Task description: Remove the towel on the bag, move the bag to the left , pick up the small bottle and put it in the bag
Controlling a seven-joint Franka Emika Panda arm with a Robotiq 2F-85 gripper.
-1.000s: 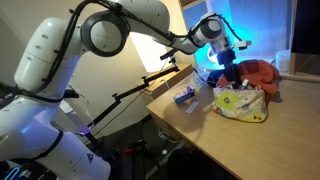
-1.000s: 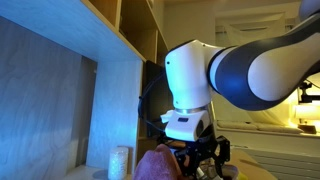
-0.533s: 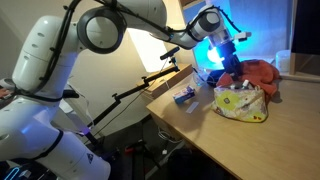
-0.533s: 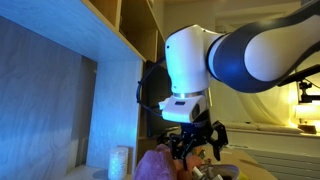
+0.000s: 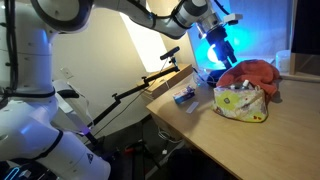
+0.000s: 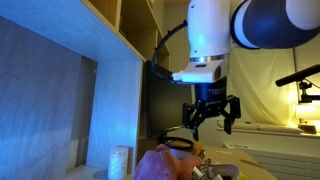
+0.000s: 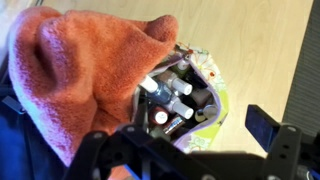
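Observation:
The patterned bag (image 5: 240,101) stands open on the wooden table, with several small bottles (image 7: 166,92) upright inside it. The orange-red towel (image 5: 258,74) lies bunched right behind and against the bag; it also fills the left of the wrist view (image 7: 80,70). My gripper (image 5: 224,52) hangs well above the bag and towel, open and empty. In an exterior view the gripper (image 6: 210,112) shows its fingers spread apart above the towel (image 6: 158,166). In the wrist view one dark fingertip (image 7: 268,128) sits right of the bag's rim (image 7: 214,100).
A small blue object (image 5: 184,96) lies on the table (image 5: 200,135) left of the bag, near the edge. A white cylinder (image 6: 120,161) stands by the wall. A wooden shelf unit (image 6: 120,60) rises beside the arm. Blue light glows behind the gripper.
My gripper has risen straight up from the bag's opening and now hangs clear above it, open. The bag and towel have not moved.

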